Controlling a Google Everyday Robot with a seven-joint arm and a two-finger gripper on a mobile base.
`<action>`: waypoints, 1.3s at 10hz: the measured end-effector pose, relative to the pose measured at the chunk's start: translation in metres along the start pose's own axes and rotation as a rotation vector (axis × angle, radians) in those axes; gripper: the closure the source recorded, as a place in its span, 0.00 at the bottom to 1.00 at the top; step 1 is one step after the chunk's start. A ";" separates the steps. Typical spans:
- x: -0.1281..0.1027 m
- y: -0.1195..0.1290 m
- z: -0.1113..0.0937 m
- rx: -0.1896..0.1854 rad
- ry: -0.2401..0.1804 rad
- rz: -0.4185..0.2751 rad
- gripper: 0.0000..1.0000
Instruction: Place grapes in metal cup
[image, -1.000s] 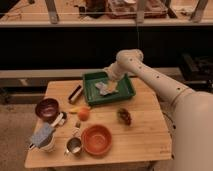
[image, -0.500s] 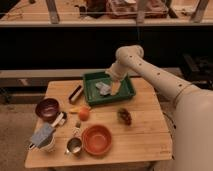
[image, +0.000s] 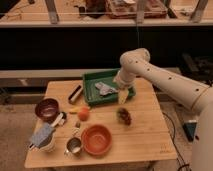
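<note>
though we cannot tell the state of our gripper (image: 122, 96) at the tray (image: 90, 80) edge, an off-centre descent may nudge the grapes (image: 124, 116) further from the cup (image: 74, 146).

The gripper (image: 122, 96), pale and matt, hangs at the right edge of the smooth green plastic tray (image: 93, 80). Just in front of it, the dull, dark grapes (image: 124, 116) lie on the light wood-grain table (image: 145, 137). Well off to its front left, the metal cup (image: 73, 146) shows shiny steel.

The dark bunch of grapes (image: 124, 116) lies right of the round orange fruit (image: 83, 114). The small steel metal cup (image: 73, 146) stands in front, just left of the round orange bowl (image: 96, 139). The claw (image: 122, 95) hangs at the front-right corner of the rectangular green tray (image: 100, 73), behind the grapes.
</note>
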 end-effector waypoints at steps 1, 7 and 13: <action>-0.002 0.000 0.000 0.000 -0.001 -0.002 0.20; 0.011 0.033 -0.008 -0.067 -0.091 0.150 0.20; 0.026 0.094 -0.023 -0.011 0.112 0.305 0.20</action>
